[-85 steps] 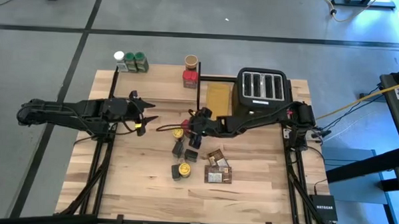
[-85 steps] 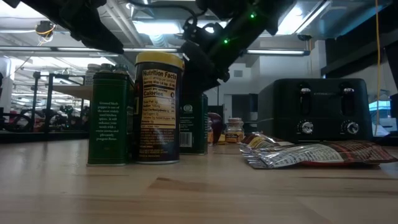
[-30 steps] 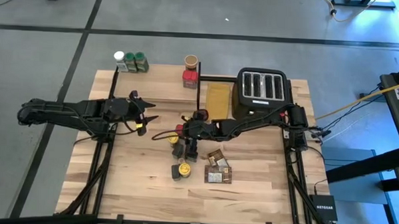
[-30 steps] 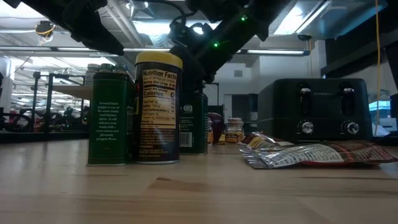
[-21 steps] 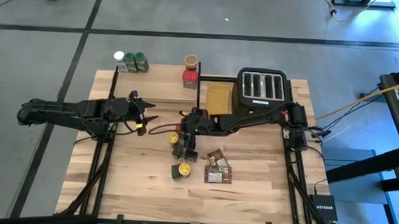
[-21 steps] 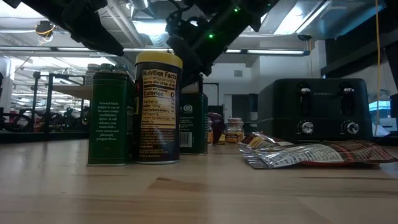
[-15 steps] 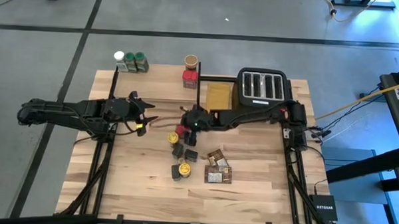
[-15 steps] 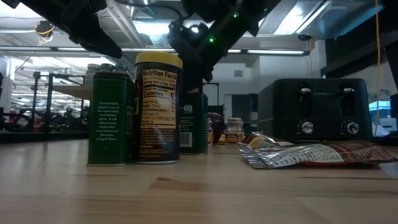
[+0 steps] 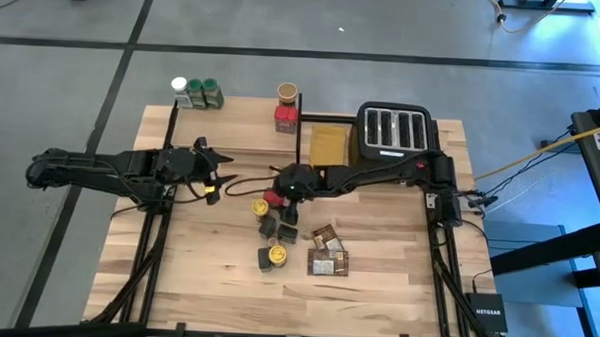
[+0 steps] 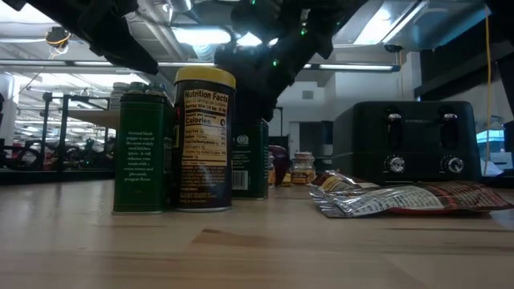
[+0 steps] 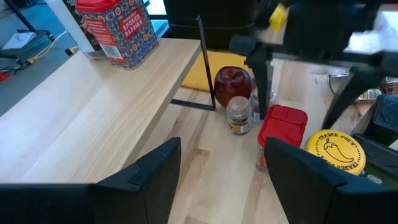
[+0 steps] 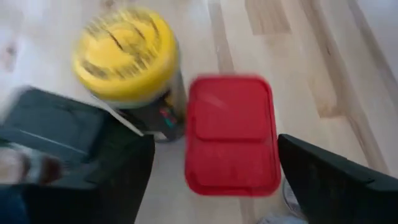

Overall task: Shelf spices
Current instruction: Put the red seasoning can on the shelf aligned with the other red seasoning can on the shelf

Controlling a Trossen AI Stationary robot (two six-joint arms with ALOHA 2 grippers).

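Observation:
My right gripper (image 12: 211, 177) hangs open above a cluster of spices at the table's middle. Its two fingers stand on either side of a red-lidded rectangular jar (image 12: 231, 134), also (image 9: 271, 199), with a gap on each side. Beside that jar stand a yellow-lidded jar (image 12: 124, 53) and a dark tin (image 12: 50, 124). The shelf (image 9: 236, 136) is at the far left, with a red tin (image 9: 286, 118) on its right end. My left gripper (image 9: 223, 179) waits open in the air near the shelf's near edge, holding nothing.
A black toaster (image 9: 395, 130) and a tan-yellow board (image 9: 328, 147) stand at the far right. Flat packets (image 9: 327, 253) and another yellow-lidded jar (image 9: 276, 254) lie nearer the front. A small jar (image 11: 239, 115) and a dark red knob-like object (image 11: 233, 81) sit by the shelf's black frame.
My right gripper has moved only slightly and is still over the red-lidded jar. The yellow-lidded jar beside it has shifted slightly left and toward the near edge.

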